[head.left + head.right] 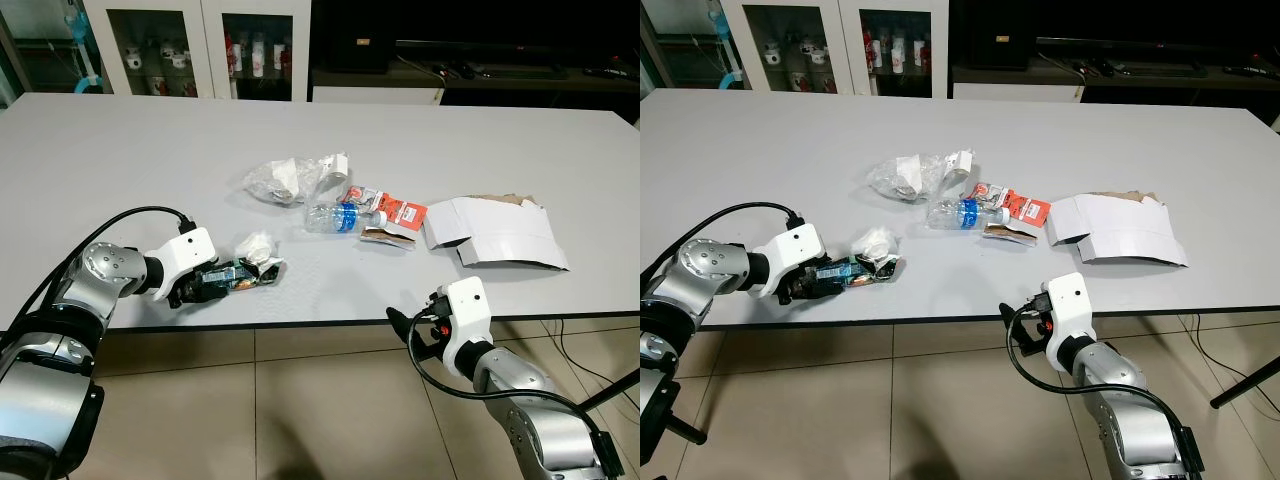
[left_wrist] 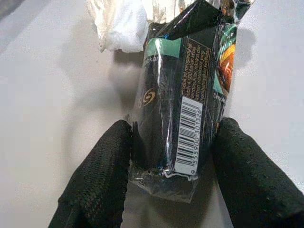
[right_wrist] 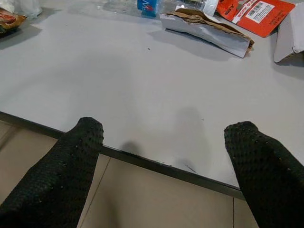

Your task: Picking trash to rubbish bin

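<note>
A dark snack wrapper [image 1: 232, 275] with a barcode [image 2: 187, 133] lies near the table's front edge on the left. My left gripper [image 1: 192, 291] is shut on its near end, one black finger [image 2: 102, 175] pressed to each side. A crumpled white tissue [image 1: 256, 244] touches the wrapper's far end. More trash lies mid-table: a clear plastic bag [image 1: 280, 180], a small water bottle [image 1: 338, 217], a red packet [image 1: 396, 208] and a torn piece of cardboard. My right gripper [image 1: 412, 326] is open at the table's front edge [image 3: 142, 159], holding nothing.
A flattened white cardboard box [image 1: 500, 232] lies on the right of the white table [image 1: 150, 150]. Glass-door cabinets [image 1: 200, 45] and a dark low unit [image 1: 480, 55] stand behind the table. Tiled floor [image 1: 280, 400] is below the front edge.
</note>
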Controlling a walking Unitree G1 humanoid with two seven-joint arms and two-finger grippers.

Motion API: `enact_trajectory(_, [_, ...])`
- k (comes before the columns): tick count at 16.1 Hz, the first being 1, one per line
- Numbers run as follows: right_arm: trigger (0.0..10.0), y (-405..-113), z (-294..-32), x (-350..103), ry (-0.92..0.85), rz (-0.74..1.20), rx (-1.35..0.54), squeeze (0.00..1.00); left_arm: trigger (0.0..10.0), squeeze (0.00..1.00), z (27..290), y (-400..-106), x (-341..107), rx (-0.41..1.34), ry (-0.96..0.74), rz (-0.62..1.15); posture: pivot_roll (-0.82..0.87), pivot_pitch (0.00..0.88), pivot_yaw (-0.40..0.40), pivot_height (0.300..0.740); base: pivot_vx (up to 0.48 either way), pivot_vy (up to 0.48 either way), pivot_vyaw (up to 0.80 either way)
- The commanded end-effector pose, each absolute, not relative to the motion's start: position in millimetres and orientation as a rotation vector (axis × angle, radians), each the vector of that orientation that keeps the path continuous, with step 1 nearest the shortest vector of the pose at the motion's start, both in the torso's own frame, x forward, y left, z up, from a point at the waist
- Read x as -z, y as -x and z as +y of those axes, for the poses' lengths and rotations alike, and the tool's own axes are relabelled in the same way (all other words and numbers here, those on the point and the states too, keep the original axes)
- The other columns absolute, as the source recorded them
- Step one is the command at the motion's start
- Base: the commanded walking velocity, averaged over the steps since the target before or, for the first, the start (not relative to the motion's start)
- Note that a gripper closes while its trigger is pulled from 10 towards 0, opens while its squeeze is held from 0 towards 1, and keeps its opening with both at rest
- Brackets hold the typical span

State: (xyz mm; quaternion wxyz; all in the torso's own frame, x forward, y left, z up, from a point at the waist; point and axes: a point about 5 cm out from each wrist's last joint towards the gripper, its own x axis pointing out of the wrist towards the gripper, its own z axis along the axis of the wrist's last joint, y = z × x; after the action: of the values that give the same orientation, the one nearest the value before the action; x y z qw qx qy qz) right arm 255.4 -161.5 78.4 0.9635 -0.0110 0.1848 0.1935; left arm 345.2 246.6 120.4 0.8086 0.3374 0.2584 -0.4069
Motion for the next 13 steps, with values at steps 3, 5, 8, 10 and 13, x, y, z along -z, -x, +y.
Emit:
enact_trajectory(3, [10.0, -257.1, -164.3, -81.6, 0.046, 0.366, -0.390, 0.00, 0.0, 0.00, 244.2, -347.1, -122.7, 0.889, -0.723, 0.560, -0.10, 0.000, -0.060, 0.740, 0.000, 0.000, 0.00])
enact_trajectory(5, [10.0, -257.0, -163.9, -81.2, 0.049, 0.365, -0.393, 0.00, 0.0, 0.00, 245.8, -346.8, -123.1, 0.884, -0.715, 0.562, -0.10, 0.000, -0.062, 0.740, 0.000, 0.000, 0.00])
enact_trajectory(8, [10.0, -258.0, -163.8, -81.2, 0.050, 0.365, -0.395, 0.00, 0.0, 0.00, 247.4, -346.0, -123.7, 0.890, -0.702, 0.565, -0.10, 0.000, -0.065, 0.740, 0.000, 0.000, 0.00])
enact_trajectory(10, [10.0, -258.1, -163.4, -80.8, 0.053, 0.365, -0.397, 0.00, 0.0, 0.00, 249.0, -344.4, -123.3, 0.900, -0.687, 0.572, -0.10, 0.000, -0.067, 0.740, 0.000, 0.000, 0.00])
enact_trajectory(13, [10.0, -256.9, -163.9, -80.3, 0.056, 0.365, -0.397, 0.00, 0.0, 0.00, 253.3, -340.5, -125.5, 0.940, -0.665, 0.579, -0.10, 0.000, -0.069, 0.740, 0.000, 0.000, 0.00])
